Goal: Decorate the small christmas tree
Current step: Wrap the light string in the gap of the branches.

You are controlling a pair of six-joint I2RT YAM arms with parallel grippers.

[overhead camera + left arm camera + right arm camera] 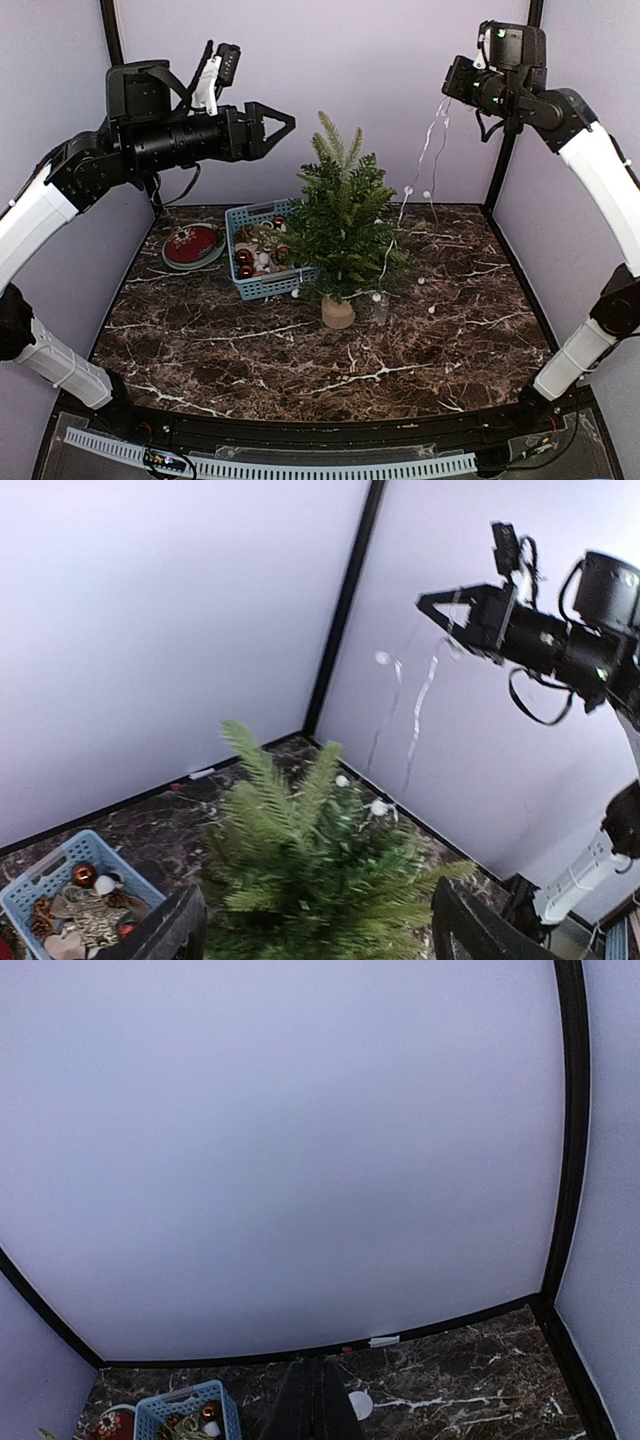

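Observation:
The small christmas tree (342, 228) stands mid-table on its pale wooden base (338, 313). A string of white bulbs (432, 140) runs from its branches up to my right gripper (450, 88), which is high at the back right and shut on the string. In the right wrist view the shut fingers (318, 1400) have one white bulb (360, 1405) beside them. My left gripper (282, 120) hangs open, high and to the left of the treetop, holding nothing. In the left wrist view its fingers (172, 930) frame the tree (320, 860) below, with the string (420, 700) beyond.
A blue basket (262, 255) of ornaments stands just left of the tree, touching its branches. A red plate (192, 245) lies further left. Loose bulbs and wire (432, 285) trail over the marble top right of the tree. Walls enclose the back and sides.

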